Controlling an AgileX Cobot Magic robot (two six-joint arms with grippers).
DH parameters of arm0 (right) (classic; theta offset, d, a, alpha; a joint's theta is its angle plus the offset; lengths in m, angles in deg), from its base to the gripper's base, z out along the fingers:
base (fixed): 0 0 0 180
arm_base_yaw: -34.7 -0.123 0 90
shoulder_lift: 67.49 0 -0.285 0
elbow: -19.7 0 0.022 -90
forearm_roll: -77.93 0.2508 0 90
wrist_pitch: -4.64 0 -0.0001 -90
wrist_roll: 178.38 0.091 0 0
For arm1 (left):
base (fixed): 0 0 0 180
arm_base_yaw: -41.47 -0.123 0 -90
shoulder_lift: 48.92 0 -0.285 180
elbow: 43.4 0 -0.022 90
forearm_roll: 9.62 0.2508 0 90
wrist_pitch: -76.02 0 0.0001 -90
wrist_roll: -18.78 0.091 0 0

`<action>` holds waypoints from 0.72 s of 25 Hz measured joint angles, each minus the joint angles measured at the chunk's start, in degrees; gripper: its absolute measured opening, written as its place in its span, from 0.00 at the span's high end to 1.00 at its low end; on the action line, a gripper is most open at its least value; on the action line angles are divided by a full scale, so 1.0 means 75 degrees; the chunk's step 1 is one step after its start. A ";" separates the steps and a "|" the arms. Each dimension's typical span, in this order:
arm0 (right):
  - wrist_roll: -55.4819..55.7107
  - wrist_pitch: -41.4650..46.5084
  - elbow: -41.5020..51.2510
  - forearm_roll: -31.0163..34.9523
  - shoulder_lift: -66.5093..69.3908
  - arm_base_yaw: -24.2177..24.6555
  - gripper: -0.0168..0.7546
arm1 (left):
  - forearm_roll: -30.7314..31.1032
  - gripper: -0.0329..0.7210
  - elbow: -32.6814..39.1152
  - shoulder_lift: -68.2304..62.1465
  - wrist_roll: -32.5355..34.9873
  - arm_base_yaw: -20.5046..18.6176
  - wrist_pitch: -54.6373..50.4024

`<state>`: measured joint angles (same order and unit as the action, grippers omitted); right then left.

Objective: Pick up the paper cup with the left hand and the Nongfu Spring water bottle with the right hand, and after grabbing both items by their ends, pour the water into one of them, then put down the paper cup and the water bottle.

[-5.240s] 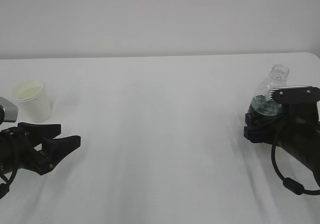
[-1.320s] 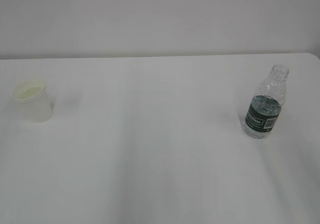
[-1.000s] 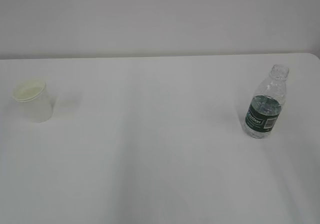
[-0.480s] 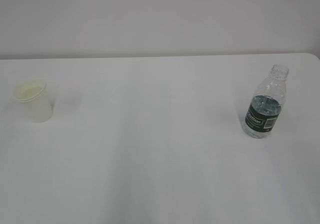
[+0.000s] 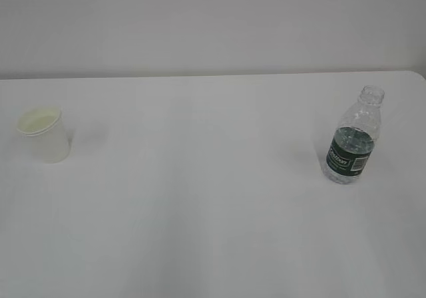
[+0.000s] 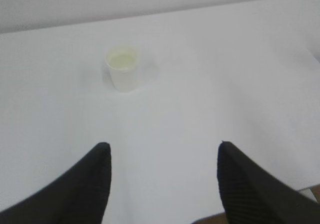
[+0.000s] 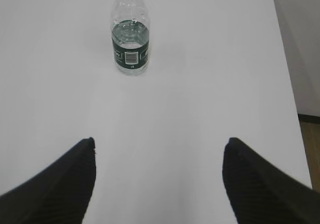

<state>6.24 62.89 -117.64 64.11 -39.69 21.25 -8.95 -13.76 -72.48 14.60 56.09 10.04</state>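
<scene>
Nearest the wrist cameras, both black grippers — left hand (image 6: 162, 184) and right hand (image 7: 159, 181) — stand wide open, holding nothing. Farther off on the white table (image 5: 200, 211), the small white tapered paper cup (image 6: 123, 69) stands upright ahead-left of the left jaws; the clear, green-labelled Nongfu Spring water bottle (image 7: 130, 34) stands upright ahead-left of the right jaws — both well apart.

- Paper cup (image 5: 44, 136): small, white, tapered, rolled rim, pale cream-yellow inside. Upright at the left edge of the exterior frame; upper-left of centre in the left wrist frame (image 6: 122, 69). Nothing touches it.
- Nongfu Spring water bottle (image 5: 354, 144): clear plastic, ribbed shoulders, uncapped, dark green label band with white print. Upright at right of the exterior frame; top centre-left in the right wrist frame (image 7: 130, 34).
- Water: level not clearly discernible.
</scene>
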 joint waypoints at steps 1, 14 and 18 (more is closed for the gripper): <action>0.0000 0.0042 0.0000 0.0018 0.0000 0.0000 0.21 | -0.0088 0.33 0.0219 0.0033 0.0000 0.0000 -0.0037; -0.0123 0.0151 0.0638 0.0497 -0.0382 0.0000 0.21 | -0.0163 0.35 0.1838 0.1084 0.0000 0.0000 0.0309; -0.0229 0.0151 0.0638 0.0495 -0.0858 0.0000 0.21 | -0.0163 0.36 0.2159 0.1367 0.0000 0.0000 0.0446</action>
<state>4.53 64.03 -112.86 67.83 -46.12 21.25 -10.18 2.43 -62.23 14.60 56.09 13.38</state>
